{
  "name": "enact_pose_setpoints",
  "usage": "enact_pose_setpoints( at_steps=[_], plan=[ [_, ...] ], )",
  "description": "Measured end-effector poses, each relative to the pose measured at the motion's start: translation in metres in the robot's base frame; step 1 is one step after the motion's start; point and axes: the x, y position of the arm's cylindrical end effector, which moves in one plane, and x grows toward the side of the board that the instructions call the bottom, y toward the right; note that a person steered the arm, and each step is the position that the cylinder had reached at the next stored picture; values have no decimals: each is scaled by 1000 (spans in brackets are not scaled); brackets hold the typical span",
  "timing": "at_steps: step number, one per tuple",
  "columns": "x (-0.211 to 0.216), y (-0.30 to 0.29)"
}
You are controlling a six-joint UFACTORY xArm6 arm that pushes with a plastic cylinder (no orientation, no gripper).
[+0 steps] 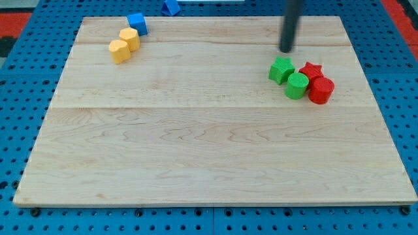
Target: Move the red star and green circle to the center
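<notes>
The red star (pixel 311 70) lies at the view's right of the wooden board, touching the green circle (pixel 296 85) just below-left of it. A green star (pixel 281 69) sits to their left and a red circle (pixel 321 90) to their right, all four packed in one cluster. My tip (pixel 287 50) stands just above the green star, a short gap away, touching no block.
Two yellow blocks (pixel 125 44) lie side by side near the board's top left, with a blue block (pixel 138 23) just above them. Another blue block (pixel 171 6) sits off the board (pixel 209 150) at the view's top edge.
</notes>
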Motion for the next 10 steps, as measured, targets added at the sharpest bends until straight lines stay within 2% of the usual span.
enact_pose_setpoints(
  at_steps=[1,2,3,4,5,6,7,8,9,10],
  plan=[
    [72,24],
    [84,-31],
    [84,-128],
    [101,-192],
    [117,-224],
    [115,-189],
    [131,-140],
    [181,-189],
    [182,-243],
    [177,-252]
  ],
)
